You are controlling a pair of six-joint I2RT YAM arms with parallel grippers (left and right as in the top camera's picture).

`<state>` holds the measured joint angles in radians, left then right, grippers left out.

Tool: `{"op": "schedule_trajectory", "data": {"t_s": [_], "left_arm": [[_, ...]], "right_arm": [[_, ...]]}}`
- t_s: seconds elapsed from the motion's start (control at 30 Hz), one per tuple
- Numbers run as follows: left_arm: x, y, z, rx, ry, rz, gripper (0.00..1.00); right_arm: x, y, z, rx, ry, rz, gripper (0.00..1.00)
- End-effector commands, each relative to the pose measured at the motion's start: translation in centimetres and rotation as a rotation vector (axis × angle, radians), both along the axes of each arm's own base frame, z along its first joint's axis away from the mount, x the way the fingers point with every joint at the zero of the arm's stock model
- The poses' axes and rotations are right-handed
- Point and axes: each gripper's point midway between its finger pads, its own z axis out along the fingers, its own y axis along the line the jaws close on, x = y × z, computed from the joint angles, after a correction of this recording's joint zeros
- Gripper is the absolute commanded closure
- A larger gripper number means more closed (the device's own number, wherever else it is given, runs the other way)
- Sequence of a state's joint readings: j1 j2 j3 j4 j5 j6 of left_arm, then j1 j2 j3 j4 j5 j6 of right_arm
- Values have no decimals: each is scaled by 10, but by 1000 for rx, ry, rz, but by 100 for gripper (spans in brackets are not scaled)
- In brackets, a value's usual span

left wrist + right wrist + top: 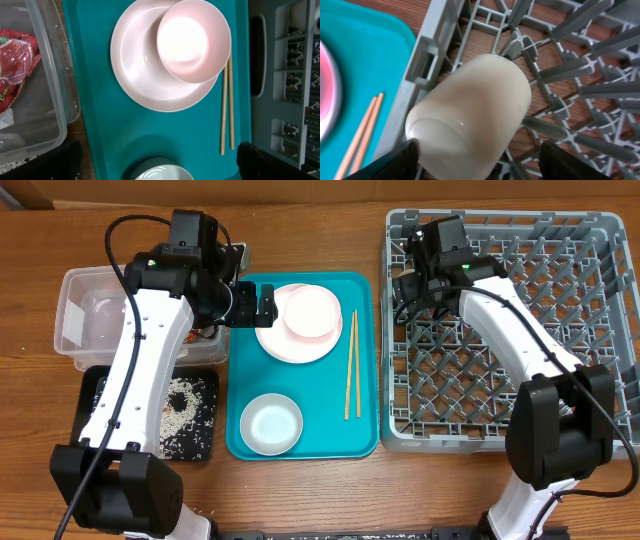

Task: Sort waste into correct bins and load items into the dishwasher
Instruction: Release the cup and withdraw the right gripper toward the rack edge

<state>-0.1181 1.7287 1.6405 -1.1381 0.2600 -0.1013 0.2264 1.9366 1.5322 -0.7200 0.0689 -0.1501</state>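
Red snack wrapper point(17, 55), lying in clear plastic tub point(60, 107), left wrist view: traces of yellow lettering along lower left edge, cut off by the frame border and too blurred to read. Overhead view: no legible print anywhere. Right wrist view: no legible print. No brand, number, label or sign readable on anything else.

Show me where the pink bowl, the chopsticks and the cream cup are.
pink bowl point(194, 40), left wrist view, middle of its inside.
chopsticks point(223, 110), left wrist view, midway along the left stick.
cream cup point(475, 110), right wrist view, middle of its side wall.
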Motion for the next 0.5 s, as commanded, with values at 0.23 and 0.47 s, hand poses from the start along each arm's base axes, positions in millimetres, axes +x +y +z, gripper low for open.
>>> {"op": "schedule_trajectory", "data": {"t_s": [0.23,0.47], "left_arm": [[-1,-2,8,5,-24,-12,0],[-1,-2,8,5,-24,-13,0]], "right_arm": [[12,-25,38,-107,-110,-75,21],[-28,29,40,248,69,-106,22]]}}
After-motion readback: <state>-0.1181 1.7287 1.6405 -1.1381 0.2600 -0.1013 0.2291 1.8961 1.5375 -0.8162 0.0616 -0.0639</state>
